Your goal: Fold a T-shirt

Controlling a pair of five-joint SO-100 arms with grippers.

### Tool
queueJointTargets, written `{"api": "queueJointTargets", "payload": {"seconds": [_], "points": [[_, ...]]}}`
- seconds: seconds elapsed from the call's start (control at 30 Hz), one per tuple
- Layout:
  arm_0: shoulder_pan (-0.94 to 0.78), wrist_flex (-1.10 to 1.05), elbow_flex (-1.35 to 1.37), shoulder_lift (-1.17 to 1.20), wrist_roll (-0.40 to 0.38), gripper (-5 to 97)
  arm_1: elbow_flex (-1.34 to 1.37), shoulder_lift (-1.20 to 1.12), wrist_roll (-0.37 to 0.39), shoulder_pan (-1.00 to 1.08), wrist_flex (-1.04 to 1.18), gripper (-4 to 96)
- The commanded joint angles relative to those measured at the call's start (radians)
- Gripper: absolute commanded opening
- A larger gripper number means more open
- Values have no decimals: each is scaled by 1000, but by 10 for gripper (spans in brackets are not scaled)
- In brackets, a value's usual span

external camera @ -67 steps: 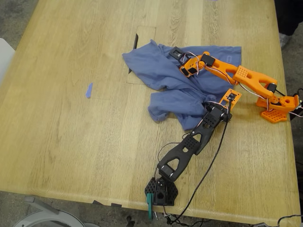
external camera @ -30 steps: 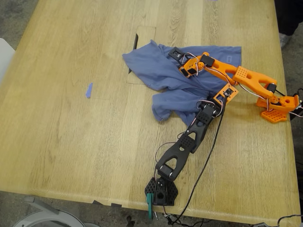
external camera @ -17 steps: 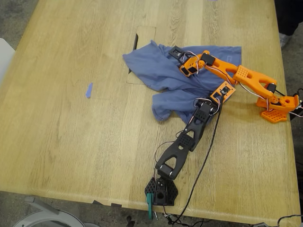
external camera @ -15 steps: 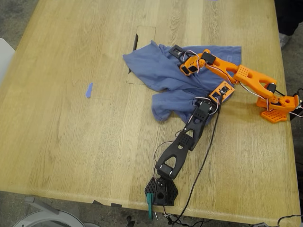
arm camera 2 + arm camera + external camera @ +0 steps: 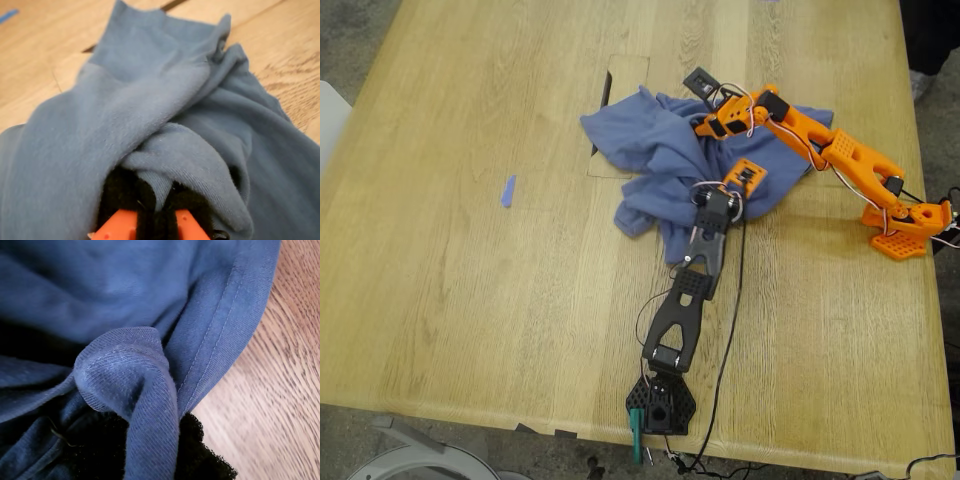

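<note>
- One blue T-shirt [image 5: 655,150] lies bunched up on the wooden table [image 5: 470,250], toward the exterior view's right.
- My first gripper [image 5: 145,440] is pinched tight on a fold of the T-shirt.
- My second gripper [image 5: 155,210] also squeezes a fold of it.
- A tiny blue scrap [image 5: 507,190] sits well apart, toward the exterior view's left.
</note>
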Motion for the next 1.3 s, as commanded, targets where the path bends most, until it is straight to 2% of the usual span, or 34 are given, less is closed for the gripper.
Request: {"api": "queueJointTargets", "payload": {"seconds": [0.0,0.63,1.0,1.27], "points": [[-61,26,-29,291,-14,0,-20,140,-11,-25,8,-2],[-150,38,-32,678,8,0,-20,402,-21,-83,3,-1],[-218,-89,-34,798,21,0,-20,485,-23,-123,-166,-1],[-261,-173,-34,877,21,0,-20,541,-32,-77,-288,-1]]}}
